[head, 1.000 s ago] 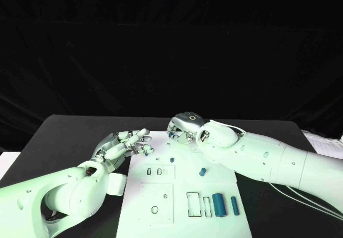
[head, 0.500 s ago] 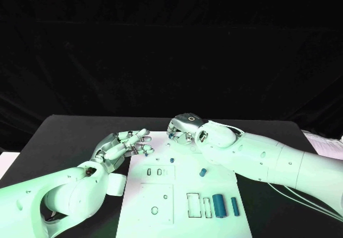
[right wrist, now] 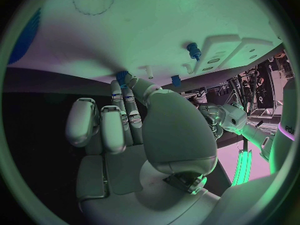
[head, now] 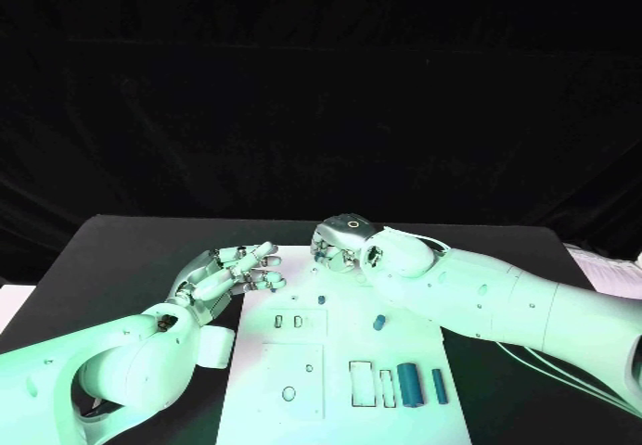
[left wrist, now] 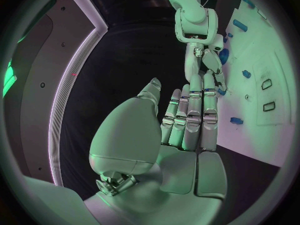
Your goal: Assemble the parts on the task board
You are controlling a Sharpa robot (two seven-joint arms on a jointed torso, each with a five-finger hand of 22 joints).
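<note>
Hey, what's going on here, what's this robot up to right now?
A two-armed robot is working at a white task board on a black table, assembling small blue parts. Its right robot hand is down at the board's far edge, fingertips by a small blue part. The left robot hand hovers at the board's far left corner, fingers extended, holding nothing. Two blue bars lie side by side near the board's front right.

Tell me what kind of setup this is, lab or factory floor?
Most likely a lab test bench: a black table before a black backdrop, a white task board with cut-outs and small blue parts, and the left hand and right hand over it.
</note>
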